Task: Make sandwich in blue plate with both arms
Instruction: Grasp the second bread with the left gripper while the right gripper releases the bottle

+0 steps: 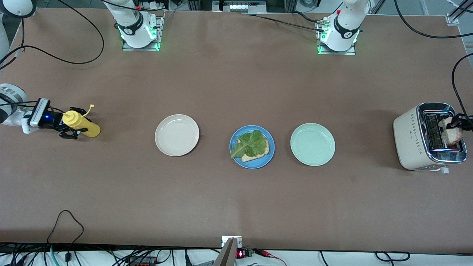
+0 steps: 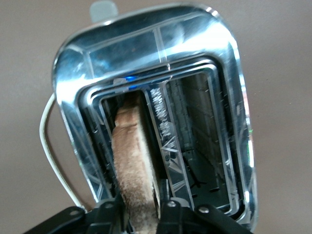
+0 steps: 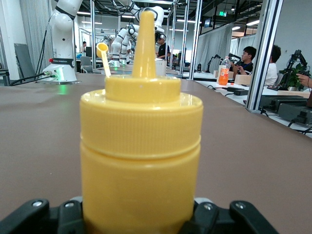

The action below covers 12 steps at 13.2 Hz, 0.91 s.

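Note:
The blue plate [image 1: 271, 153] sits mid-table between two other plates. It holds a toast slice [image 1: 252, 158] with a green lettuce leaf [image 1: 251, 143] on top. A second toast slice [image 1: 453, 136] [image 2: 130, 156] stands in a slot of the toaster [image 1: 410, 136] [image 2: 146, 44] at the left arm's end of the table. My left gripper [image 1: 456, 124] [image 2: 141, 210] is over that slot, shut on the slice's upper edge. At the right arm's end, my right gripper [image 1: 69, 127] [image 3: 141, 217] is shut on a yellow squeeze bottle [image 1: 82, 125] [image 3: 141, 141] whose cap hangs off.
A cream-white plate [image 1: 177, 135] lies beside the blue plate toward the right arm's end. A pale green plate [image 1: 312, 144] lies beside it toward the left arm's end. The toaster's other slot [image 2: 204, 136] holds nothing. Cables trail along the table's edges.

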Tool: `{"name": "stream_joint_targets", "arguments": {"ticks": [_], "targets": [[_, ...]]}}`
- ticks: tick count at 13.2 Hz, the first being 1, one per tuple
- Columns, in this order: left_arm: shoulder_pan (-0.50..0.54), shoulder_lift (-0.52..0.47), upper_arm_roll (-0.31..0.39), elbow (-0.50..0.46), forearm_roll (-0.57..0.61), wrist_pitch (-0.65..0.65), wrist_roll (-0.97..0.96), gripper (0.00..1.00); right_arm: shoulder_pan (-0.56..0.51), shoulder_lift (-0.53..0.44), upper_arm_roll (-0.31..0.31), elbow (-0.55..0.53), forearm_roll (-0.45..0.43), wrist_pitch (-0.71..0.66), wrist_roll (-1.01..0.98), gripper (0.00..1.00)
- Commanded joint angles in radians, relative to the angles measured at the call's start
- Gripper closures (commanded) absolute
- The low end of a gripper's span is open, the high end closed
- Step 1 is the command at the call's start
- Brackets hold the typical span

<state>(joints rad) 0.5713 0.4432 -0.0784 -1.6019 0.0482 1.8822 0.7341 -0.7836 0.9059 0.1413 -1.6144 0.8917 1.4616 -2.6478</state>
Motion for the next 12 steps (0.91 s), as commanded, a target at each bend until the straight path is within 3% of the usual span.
{"name": "stream_joint_targets", "arguments": {"ticks": [1, 3, 6, 9, 12], "targets": [[0.022, 0.005, -0.023, 0.072, 0.007, -0.027, 0.021, 0.99, -0.025, 0.008, 0.020, 0.019, 0.018, -0.029, 0.015, 0.00], [0.012, -0.009, -0.049, 0.216, 0.007, -0.179, 0.021, 0.99, -0.031, 0.008, 0.017, 0.027, 0.016, -0.021, 0.016, 0.00], [0.013, -0.024, -0.176, 0.390, 0.006, -0.409, 0.005, 0.99, -0.034, 0.008, -0.014, 0.042, 0.009, -0.024, 0.016, 0.00], [0.013, -0.060, -0.352, 0.363, -0.004, -0.503, -0.137, 0.99, -0.042, -0.008, -0.057, 0.068, -0.057, -0.032, 0.011, 0.00], [0.004, -0.040, -0.524, 0.317, -0.059, -0.486, -0.358, 0.99, -0.049, -0.067, -0.089, 0.140, -0.135, -0.088, 0.014, 0.00]]}}
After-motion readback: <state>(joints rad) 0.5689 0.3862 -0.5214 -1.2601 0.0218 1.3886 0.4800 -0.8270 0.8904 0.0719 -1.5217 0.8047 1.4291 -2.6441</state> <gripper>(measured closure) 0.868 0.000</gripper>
